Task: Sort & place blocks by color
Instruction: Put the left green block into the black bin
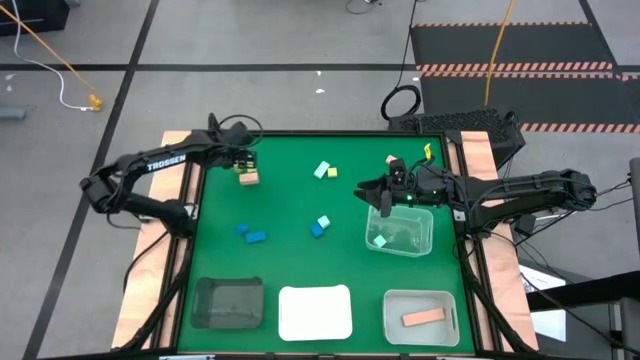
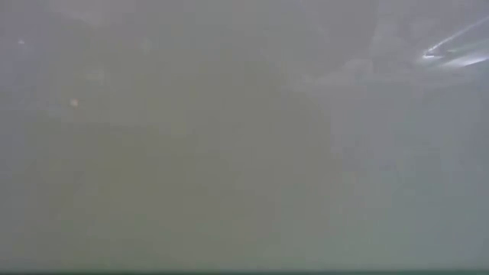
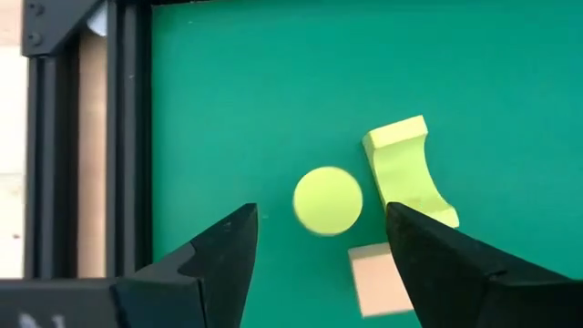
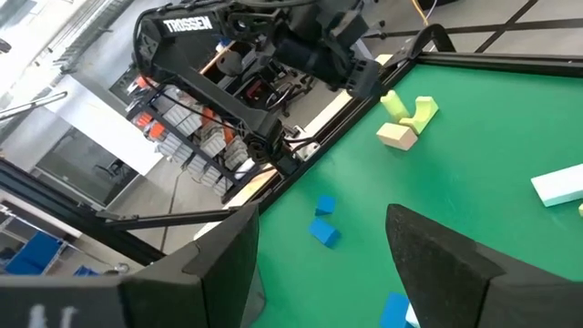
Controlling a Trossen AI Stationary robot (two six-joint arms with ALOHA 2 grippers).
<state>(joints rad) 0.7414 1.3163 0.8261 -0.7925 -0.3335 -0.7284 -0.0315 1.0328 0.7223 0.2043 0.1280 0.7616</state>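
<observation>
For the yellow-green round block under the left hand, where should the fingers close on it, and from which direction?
Come straight down with the left hand, open above it. The round block shows a circular top, so it probably stands on end: pinch its curved sides. The yellow-green arch block and tan block lie close by; avoid them.

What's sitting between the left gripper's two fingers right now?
In the left wrist view, the left gripper is open, and a yellow-green round block lies in the gap. A yellow-green arch block and a tan block sit by one finger.
</observation>
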